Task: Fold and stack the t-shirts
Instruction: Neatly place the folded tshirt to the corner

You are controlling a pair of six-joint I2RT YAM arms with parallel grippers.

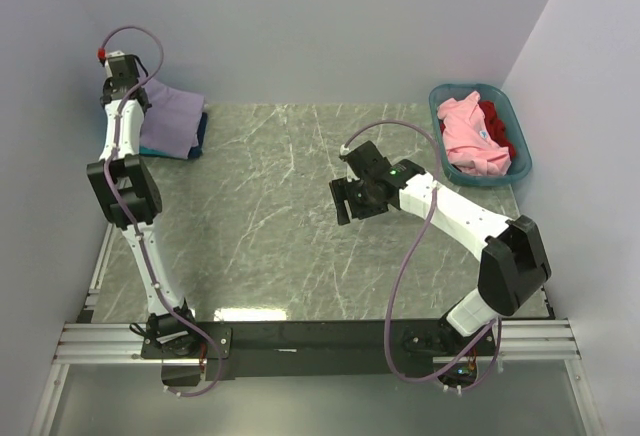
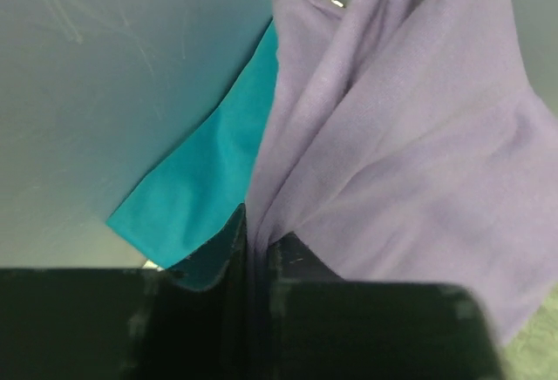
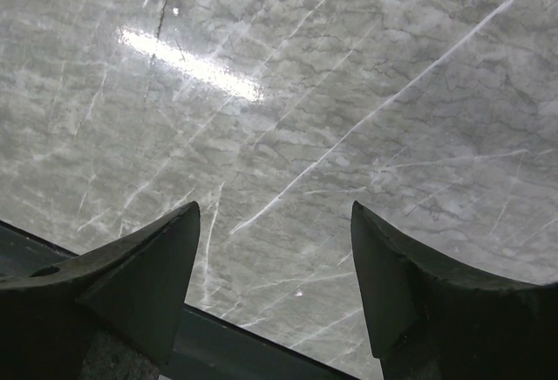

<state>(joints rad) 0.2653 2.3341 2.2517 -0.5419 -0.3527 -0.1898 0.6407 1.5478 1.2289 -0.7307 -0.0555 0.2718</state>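
Note:
A folded lavender t-shirt [image 1: 172, 116] lies at the table's far left corner on top of a teal t-shirt [image 1: 203, 134]. My left gripper [image 1: 127, 93] reaches over that pile. In the left wrist view the gripper [image 2: 257, 245] is shut on a fold of the lavender t-shirt [image 2: 410, 136], with the teal t-shirt [image 2: 196, 193] beneath it. My right gripper [image 1: 345, 201] hovers over the middle of the table; in the right wrist view it [image 3: 275, 223] is open and empty. A pink t-shirt [image 1: 468, 136] and a red t-shirt [image 1: 500, 128] lie crumpled in the basket.
A teal-blue plastic basket [image 1: 440, 104] stands at the far right corner. The grey marble table [image 1: 270, 216] has walls close on the left, back and right. A metal rail [image 1: 320, 341] with the arm bases runs along the near edge.

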